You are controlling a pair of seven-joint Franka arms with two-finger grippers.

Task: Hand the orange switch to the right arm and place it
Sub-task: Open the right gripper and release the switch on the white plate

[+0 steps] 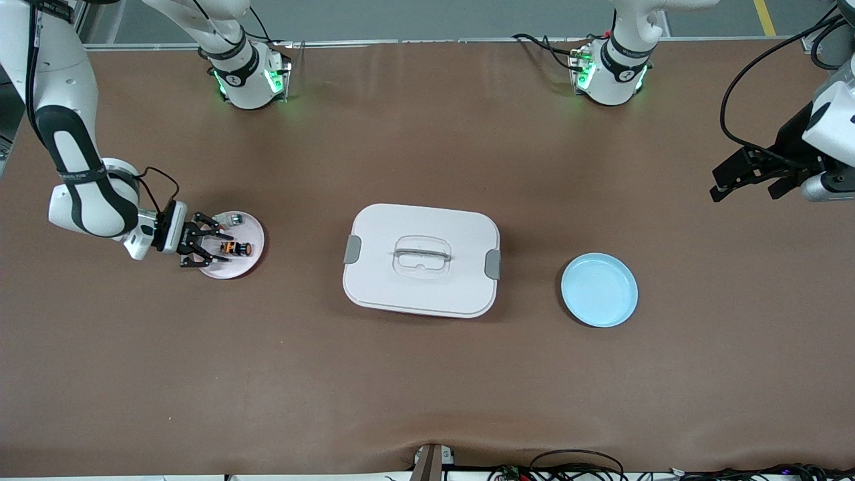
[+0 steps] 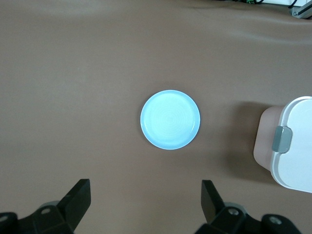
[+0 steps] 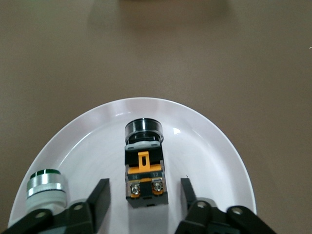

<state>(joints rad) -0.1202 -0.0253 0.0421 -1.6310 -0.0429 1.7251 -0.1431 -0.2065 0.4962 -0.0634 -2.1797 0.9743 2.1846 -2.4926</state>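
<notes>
Table: brown surface (image 1: 427,374).
Box: white lidded box (image 1: 421,260) at the centre.
Blue plate (image 1: 599,289): toward the left arm's end.
White plate (image 1: 248,260): holds orange switch (image 1: 235,248), lying on its side.
Right gripper (image 1: 212,242): fingers (image 3: 100,199) apart, flanking the switch's terminal end, not touching.
Left gripper (image 1: 747,182): waits raised, fingers spread.

Your right gripper (image 1: 212,245) sits low at the right arm's end, fingers (image 3: 100,200) spread apart; your left gripper (image 1: 747,184) waits raised, jaws open.

The right claw (image 1: 212,241), open, flanks the orange switch (image 1: 235,248) on the pink plate (image 1: 234,270).
</notes>
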